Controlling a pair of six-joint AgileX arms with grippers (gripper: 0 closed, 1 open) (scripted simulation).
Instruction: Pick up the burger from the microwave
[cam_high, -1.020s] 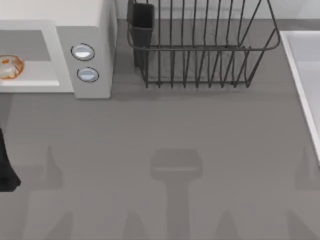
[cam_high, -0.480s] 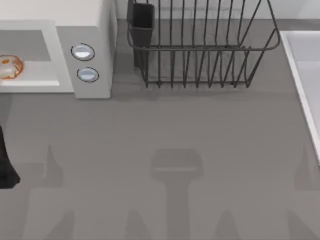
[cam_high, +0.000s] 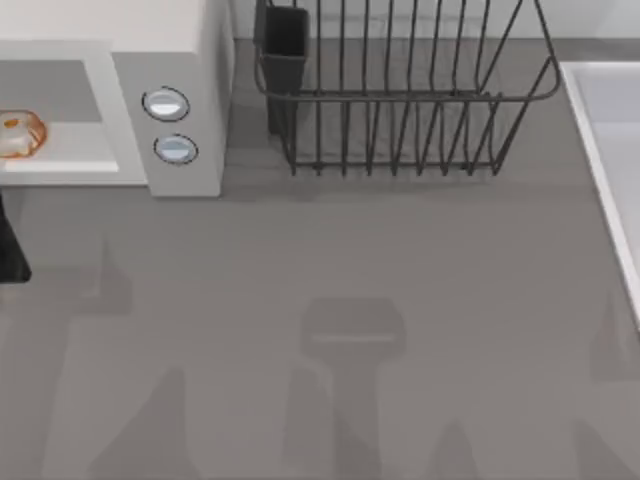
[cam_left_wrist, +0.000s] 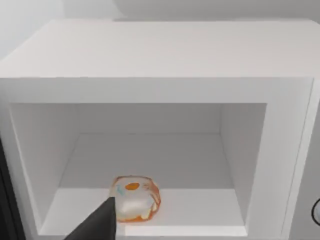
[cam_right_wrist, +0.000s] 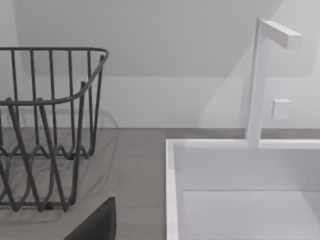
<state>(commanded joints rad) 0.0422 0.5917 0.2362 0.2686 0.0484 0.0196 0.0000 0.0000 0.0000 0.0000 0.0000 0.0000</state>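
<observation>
1. Since the burger (cam_left_wrist: 135, 198) sits near the front edge of the cavity floor inside the microwave (cam_high: 170, 40), the left gripper (cam_high: 10, 250) is lined up just outside the opening, pointed straight in, probably so it can reach in level. Can't tell if its fingers are spread or closed.
2. Burger looks like a small, roundish pale bun with orange-red filling peeking out around the edge, sitting flat and untouched.
3. Right gripper (cam_right_wrist: 95, 222) is parked over by the dish rack (cam_right_wrist: 45, 125) and sink (cam_right_wrist: 240, 170); can't tell its fingers either.
</observation>
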